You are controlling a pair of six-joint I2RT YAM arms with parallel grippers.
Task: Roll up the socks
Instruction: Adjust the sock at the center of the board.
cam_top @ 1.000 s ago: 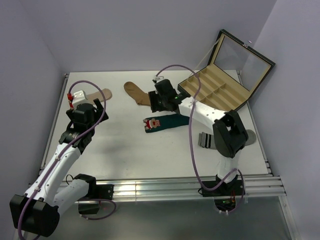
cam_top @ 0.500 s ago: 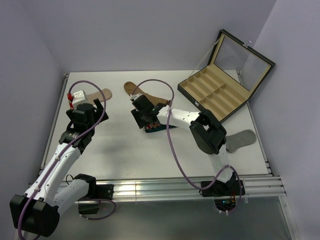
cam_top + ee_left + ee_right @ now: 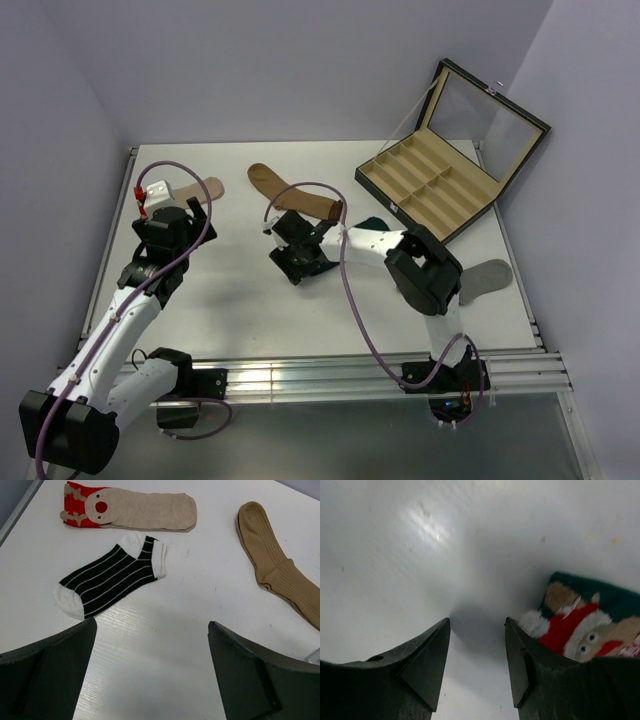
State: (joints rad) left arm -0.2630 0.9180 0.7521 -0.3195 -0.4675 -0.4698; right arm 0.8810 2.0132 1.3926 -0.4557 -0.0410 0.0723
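In the right wrist view my right gripper (image 3: 477, 625) is open with a narrow gap, low over bare table. The dark teal sock with the reindeer picture (image 3: 585, 615) lies just beside its right finger (image 3: 530, 655), not between the jaws. In the top view that gripper (image 3: 290, 262) sits at the table's middle and hides most of this sock. My left gripper (image 3: 152, 670) is open and empty above the black sock with white stripes (image 3: 110, 580). The beige red-toed sock (image 3: 140, 511) and the brown sock (image 3: 277, 570) lie beyond. A grey sock (image 3: 485, 278) lies at the right.
An open black compartment box (image 3: 440, 185) with its lid up stands at the back right. The brown sock (image 3: 290, 195) lies behind the right gripper. The beige sock (image 3: 198, 188) lies by the left arm's wrist (image 3: 165, 225).
My right arm has moved toward the front from over the brown sock's end and come down at the picture end of the teal sock. The left arm has not moved.
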